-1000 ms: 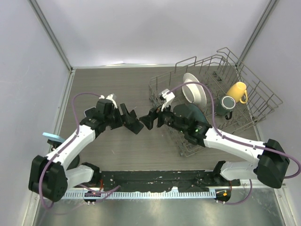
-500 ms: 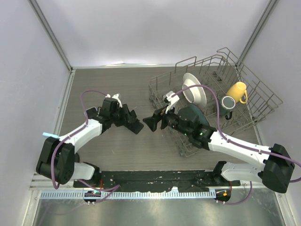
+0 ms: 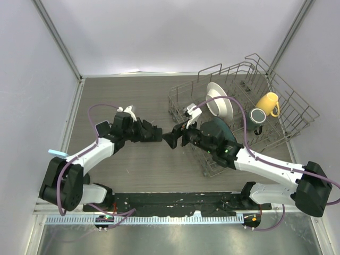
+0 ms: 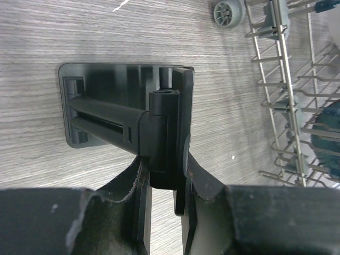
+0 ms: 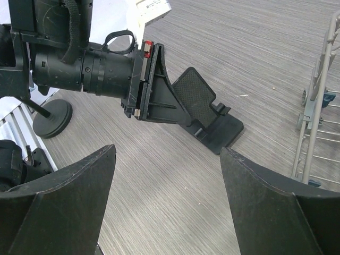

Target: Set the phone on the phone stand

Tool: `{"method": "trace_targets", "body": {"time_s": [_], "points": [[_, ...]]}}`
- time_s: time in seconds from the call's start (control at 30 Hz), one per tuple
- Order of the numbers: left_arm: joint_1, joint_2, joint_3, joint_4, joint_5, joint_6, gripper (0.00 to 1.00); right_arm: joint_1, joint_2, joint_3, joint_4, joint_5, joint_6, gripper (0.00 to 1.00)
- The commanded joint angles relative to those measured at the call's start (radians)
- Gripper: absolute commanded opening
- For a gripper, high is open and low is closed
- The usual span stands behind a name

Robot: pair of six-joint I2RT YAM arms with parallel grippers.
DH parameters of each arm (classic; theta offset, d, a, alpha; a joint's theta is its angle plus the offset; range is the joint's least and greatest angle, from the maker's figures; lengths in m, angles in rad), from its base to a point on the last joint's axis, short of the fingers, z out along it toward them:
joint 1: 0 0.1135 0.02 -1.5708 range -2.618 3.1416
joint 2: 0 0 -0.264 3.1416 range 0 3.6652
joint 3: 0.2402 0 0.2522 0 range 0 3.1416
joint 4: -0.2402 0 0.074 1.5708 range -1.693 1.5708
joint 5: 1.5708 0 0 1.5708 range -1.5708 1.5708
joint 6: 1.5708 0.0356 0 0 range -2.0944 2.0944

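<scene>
Phone point(image 3: 56, 153): probably the pale blue sliver at the far left of the top view. It is too small to confirm, and neither gripper is near it.
Stand point(image 5: 51, 119): round disc base and thin post at the left edge of the right wrist view, behind the left arm. The sliver seems to sit above it, so the phone may already be perched there, though I cannot tell.
Left gripper point(image 4: 166, 167): clenched on the hinge of a folding prop point(image 5: 196, 98). Holding it at the hinge lets the arm steer both plates at once.
Folding prop: black, near mid-frame. Its lipped foot is low against the table point(image 3: 133, 95) and its ribbed plate slopes up toward the left wrist, so it is tilted rather than standing.
Right gripper point(image 5: 167, 151): jaws released wide and empty. It faces the prop from the right without touching it, likely ready to brace or take it.
Rack point(image 4: 280, 37): wire rack on the right holding dishes and mugs, its left edge close to the right gripper.
</scene>
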Motion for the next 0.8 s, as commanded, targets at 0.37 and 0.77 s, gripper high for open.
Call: {"method": "trace_targets", "body": {"time_s": [0.37, 0.77], "points": [[-0.002, -0.053, -0.137, 0.284, 0.14, -0.237, 0.0, -0.002, 0.062, 0.027, 0.056, -0.028, 0.109, 0.82], [-0.002, -0.2, -0.039, -0.105, 0.088, -0.121, 0.48, -0.002, 0.117, 0.058, 0.003, 0.024, 0.151, 0.81]]}}
